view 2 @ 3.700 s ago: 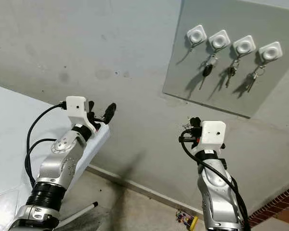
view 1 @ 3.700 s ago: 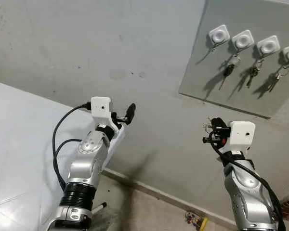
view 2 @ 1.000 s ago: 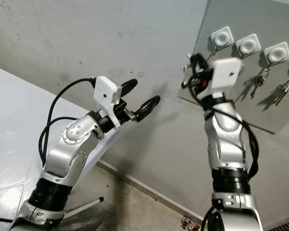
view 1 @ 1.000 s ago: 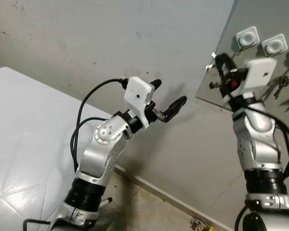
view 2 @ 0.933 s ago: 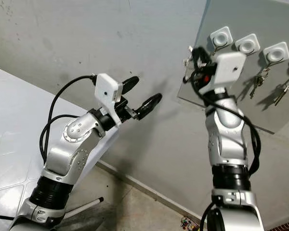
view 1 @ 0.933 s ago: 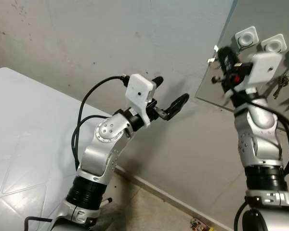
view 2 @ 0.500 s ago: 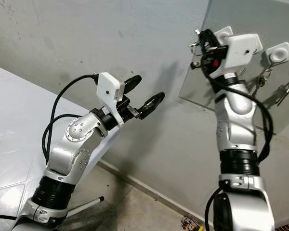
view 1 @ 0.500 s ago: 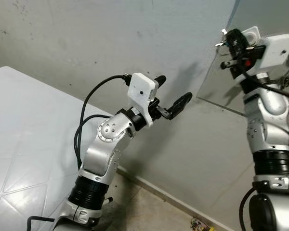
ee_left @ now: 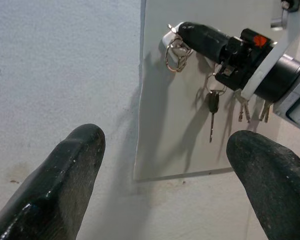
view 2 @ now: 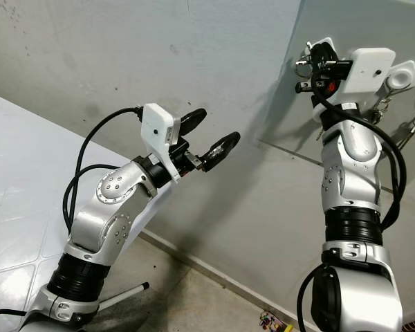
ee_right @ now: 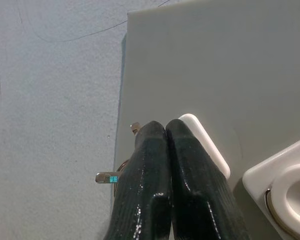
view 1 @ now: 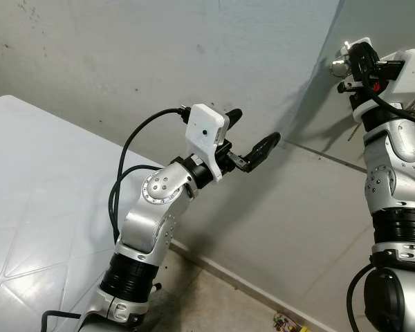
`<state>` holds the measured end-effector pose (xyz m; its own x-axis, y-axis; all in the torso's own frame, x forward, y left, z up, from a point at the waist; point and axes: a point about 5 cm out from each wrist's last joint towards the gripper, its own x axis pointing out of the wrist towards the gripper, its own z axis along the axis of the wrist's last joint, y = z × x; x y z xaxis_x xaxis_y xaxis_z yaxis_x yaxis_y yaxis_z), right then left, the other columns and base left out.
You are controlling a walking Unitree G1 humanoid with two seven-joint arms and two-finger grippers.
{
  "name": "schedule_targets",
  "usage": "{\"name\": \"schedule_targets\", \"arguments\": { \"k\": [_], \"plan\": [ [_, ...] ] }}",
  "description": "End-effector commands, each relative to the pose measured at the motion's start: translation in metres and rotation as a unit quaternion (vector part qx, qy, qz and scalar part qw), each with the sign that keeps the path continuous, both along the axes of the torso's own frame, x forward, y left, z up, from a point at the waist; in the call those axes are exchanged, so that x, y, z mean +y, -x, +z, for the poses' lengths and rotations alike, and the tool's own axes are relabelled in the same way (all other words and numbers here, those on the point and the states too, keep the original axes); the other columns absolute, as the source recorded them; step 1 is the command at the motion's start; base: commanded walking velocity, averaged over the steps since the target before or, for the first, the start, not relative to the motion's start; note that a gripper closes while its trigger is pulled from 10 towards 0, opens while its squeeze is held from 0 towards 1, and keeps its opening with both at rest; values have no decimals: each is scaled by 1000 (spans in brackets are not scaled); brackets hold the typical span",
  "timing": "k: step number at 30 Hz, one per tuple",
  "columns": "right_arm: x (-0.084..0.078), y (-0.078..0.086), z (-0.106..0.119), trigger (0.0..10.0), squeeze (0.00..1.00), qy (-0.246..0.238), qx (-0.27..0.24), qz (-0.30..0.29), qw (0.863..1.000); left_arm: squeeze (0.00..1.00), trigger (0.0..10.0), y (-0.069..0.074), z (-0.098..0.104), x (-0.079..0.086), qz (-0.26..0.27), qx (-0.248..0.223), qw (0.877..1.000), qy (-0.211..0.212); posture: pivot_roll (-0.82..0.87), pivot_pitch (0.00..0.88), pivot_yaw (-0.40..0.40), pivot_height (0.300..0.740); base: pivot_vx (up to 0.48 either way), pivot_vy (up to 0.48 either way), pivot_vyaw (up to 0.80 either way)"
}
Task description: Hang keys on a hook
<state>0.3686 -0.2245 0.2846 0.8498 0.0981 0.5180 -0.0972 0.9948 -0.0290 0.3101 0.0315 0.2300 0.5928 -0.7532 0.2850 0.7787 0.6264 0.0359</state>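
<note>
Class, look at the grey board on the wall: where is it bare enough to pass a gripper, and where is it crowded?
Free: the board's lower left part, beneath the key ring held by the right gripper. Crowded: the top strip, where that gripper meets the white hook, and rightward, where hung keys dangle. The left gripper hovers open, away from the board.

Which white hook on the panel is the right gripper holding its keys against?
The leftmost hook, at the panel's edge. The right gripper presses its key ring there; the other hooks already carry keys.
</note>
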Motion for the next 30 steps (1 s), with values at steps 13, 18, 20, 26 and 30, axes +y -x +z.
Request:
{"name": "schedule_targets", "arguments": {
  "k": [13, 18, 20, 26, 30],
  "plan": [
    [-5, 9, -3, 10000, 0, 3, -16, 18, 1000, 0, 10000, 3, 5, -2, -8, -3, 1000, 5, -28, 0, -56, 740, 0, 0, 0],
    [-7, 11, -5, 10000, 0, 8, -15, 11, 1000, 0, 10000, 3, 5, -2, -9, -1, 1000, 6, -28, 0, -56, 740, 0, 0, 0],
    [-8, 11, -5, 10000, 0, 7, -15, 9, 1000, 0, 10000, 2, 5, -2, -9, -2, 1000, 6, -28, 0, -56, 740, 0, 0, 0],
    [-13, 15, -9, 10000, 0, 2, -14, 1, 1000, 0, 10000, 1, 7, -2, -7, 0, 1000, 8, -33, 0, -50, 740, 0, 0, 0],
    [-14, 18, -11, 10000, 0, 10, -13, -2, 1000, 0, 10000, 1, 7, -1, -7, 1, 1000, 9, -33, 0, -50, 740, 0, 0, 0]
  ]
}}
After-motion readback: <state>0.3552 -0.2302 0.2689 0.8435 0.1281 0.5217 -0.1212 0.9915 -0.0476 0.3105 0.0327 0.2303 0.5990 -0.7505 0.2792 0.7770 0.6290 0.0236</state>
